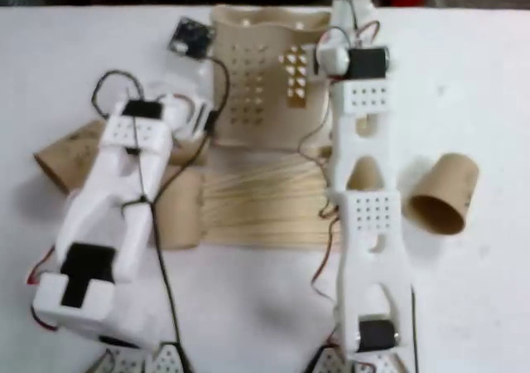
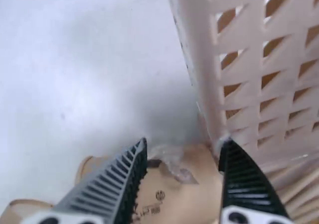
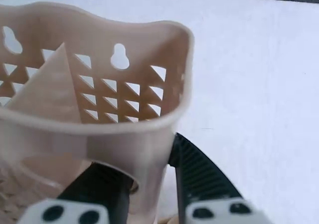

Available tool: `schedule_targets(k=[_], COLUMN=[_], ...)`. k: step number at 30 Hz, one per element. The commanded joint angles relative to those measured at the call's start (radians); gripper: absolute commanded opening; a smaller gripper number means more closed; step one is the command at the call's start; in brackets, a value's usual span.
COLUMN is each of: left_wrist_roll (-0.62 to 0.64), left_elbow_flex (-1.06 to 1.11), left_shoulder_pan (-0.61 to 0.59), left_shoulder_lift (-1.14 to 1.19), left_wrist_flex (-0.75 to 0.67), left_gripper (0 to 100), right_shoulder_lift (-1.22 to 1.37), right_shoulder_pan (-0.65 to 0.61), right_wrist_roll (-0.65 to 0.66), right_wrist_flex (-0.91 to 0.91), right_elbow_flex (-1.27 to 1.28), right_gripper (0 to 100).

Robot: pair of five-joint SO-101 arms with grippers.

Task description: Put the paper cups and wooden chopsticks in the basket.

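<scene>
The cream perforated basket (image 1: pixel 257 66) stands at the back centre. In front of it lies a pile of wooden chopsticks (image 1: pixel 265 199). Paper cups lie on their sides: one far left (image 1: pixel 62 153), two under the left arm (image 1: pixel 178 211), one on the right (image 1: pixel 443 192), and one under the right arm (image 1: pixel 362 174). My left gripper (image 2: pixel 184 147) is open just above a paper cup (image 2: pixel 169 194), beside the basket's wall (image 2: pixel 249 59). My right gripper (image 3: pixel 144 154) straddles the basket's corner wall (image 3: pixel 124 139), one finger inside and one finger (image 3: pixel 197 171) outside, closed against it.
A small dark module (image 1: pixel 190 35) with a cable sits on my left arm, left of the basket. Open white table stretches to the right (image 1: pixel 480 83) and along the front (image 1: pixel 248 307). A tan wedge (image 3: pixel 50 89) shows inside the basket; I cannot tell what it is.
</scene>
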Motion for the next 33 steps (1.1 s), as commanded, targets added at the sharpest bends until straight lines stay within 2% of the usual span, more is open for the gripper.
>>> schedule_targets(k=[1,5,10,16,21,29,33], left_wrist_roll=[-0.003,0.0,0.078,0.31,0.44,0.517,0.528], left_elbow_flex=[-0.074,-0.124,-0.238,-0.46,-0.715,-1.301,-1.582], left_shoulder_pan=[-0.013,-0.036,-0.117,-0.143,-0.084,-0.044,-0.008], left_shoulder_lift=[-0.119,-0.222,-0.294,-0.262,-0.038,0.478,0.691], left_wrist_flex=[0.087,0.184,0.224,0.216,0.241,0.503,0.585], left_gripper=[24,24,24,24,24,24,24], right_shoulder_lift=[-0.027,-0.031,-0.028,-0.033,-0.035,-0.076,-0.074], right_shoulder_pan=[-0.002,-0.002,-0.005,-0.005,-0.002,-0.005,-0.007], right_wrist_roll=[0.009,0.003,0.003,0.002,0.003,0.0,0.0], right_wrist_flex=[0.035,0.053,0.053,0.051,0.048,0.051,0.051], right_elbow_flex=[-0.002,-0.002,-0.002,-0.003,-0.003,-0.003,-0.002], right_gripper=[1.7,1.7,1.7,1.7,1.7,1.7,1.7])
